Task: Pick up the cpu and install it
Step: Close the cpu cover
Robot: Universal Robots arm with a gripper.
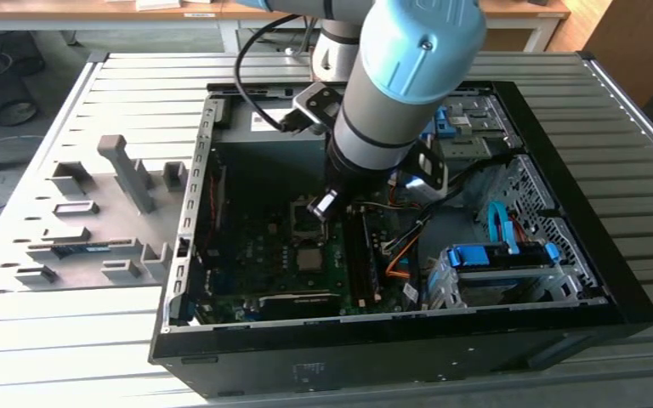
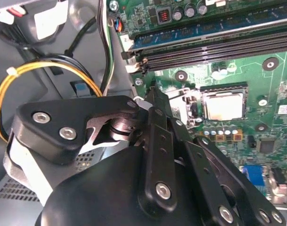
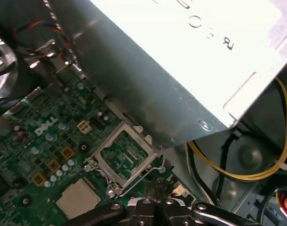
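Hangs inside the computer case [image 1: 599,314] with pincer [image 3: 156,186] closed, empty, just beside the raised socket frame [image 3: 134,173], near the cpu [image 3: 77,198] lying flat in the motherboard [image 3: 40,155] socket.

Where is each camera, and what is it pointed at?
Exterior view: off the arm, above, looking down into the open computer case; the arm reaches in.
First wrist view: on the arm, facing the motherboard; the gripper edges in.
Second wrist view: on the arm, facing the motherboard past the gripper.
Both wrist views share the cpu.
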